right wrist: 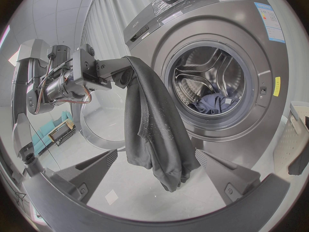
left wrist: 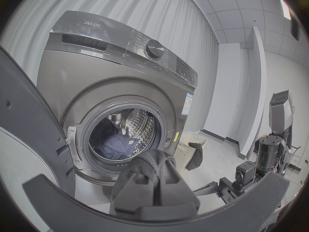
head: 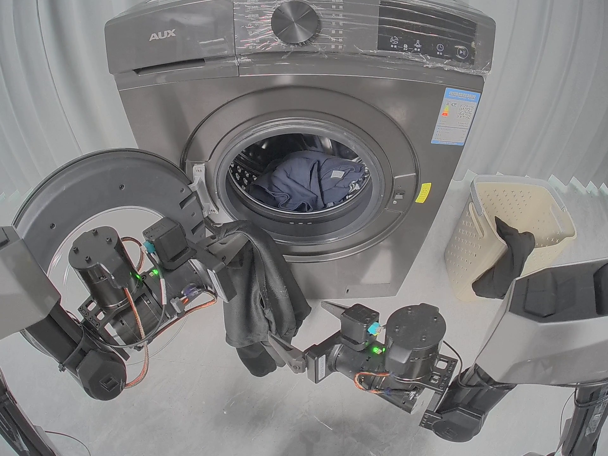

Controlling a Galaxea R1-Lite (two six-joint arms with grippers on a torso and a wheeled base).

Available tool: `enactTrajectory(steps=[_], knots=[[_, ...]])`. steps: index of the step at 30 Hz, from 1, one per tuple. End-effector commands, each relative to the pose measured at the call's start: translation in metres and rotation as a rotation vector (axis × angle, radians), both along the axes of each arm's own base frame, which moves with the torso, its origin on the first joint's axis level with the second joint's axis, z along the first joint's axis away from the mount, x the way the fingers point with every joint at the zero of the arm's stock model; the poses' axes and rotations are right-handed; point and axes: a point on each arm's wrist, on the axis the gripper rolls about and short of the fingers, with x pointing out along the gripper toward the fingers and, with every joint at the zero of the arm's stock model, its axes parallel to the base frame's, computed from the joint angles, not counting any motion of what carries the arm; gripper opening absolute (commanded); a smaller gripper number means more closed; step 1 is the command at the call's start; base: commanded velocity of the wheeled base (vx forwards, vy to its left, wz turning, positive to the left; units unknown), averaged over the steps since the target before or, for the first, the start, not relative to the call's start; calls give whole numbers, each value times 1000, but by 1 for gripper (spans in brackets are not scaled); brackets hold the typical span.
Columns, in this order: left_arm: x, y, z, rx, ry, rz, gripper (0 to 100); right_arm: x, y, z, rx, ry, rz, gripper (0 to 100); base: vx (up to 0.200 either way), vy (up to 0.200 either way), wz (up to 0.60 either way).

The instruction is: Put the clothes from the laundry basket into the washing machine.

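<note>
A limp black fabric garment (head: 263, 292) hangs in front of the grey front-loading washing machine (head: 380, 235), below and to the left of its round opening. Its lower end is near the floor. The left gripper (head: 235, 234) is clamped on the garment's upper edge, beside the hinge side of the opening. The right gripper (head: 304, 330), lower down before the machine's base, has its fingers spread wide with the garment's hanging end between them. Whether either finger touches the cloth cannot be told.

Progress, as judged: partly done. One crumpled navy-blue garment (head: 307, 182) already lies in the steel drum (right wrist: 206, 71). The black garment is out of the basket but not yet inside the machine. The machine's round door (head: 95, 185) stands swung wide open to its left, leaving the opening free.

The cream perforated plastic laundry basket (head: 525, 213) stands just right of the machine. A second black garment (head: 506, 264) is draped over its near rim and remains to be moved. The basket's bottom cannot be seen.
</note>
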Motion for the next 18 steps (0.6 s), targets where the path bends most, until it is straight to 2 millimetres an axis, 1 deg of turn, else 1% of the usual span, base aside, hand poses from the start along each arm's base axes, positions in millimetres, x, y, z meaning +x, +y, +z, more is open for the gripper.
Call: enactTrajectory(steps=[1,8,9,14,18], knots=[[0,0,0,0,-1,-1,0,11,11,-13,1,-1,-3,100,0,0,0],[0,0,1,-2,-5,1,0,28,22,-25,7,-16,-18,100,0,0,0],[0,0,1,-2,-5,-1,0,35,23,-26,15,-23,-31,100,0,0,0],[-2,-1,2,-3,-6,-6,0,49,26,-23,43,-49,-51,100,0,0,0],[-2,-1,2,-3,-6,-6,0,52,29,-23,52,-57,-54,100,0,0,0]])
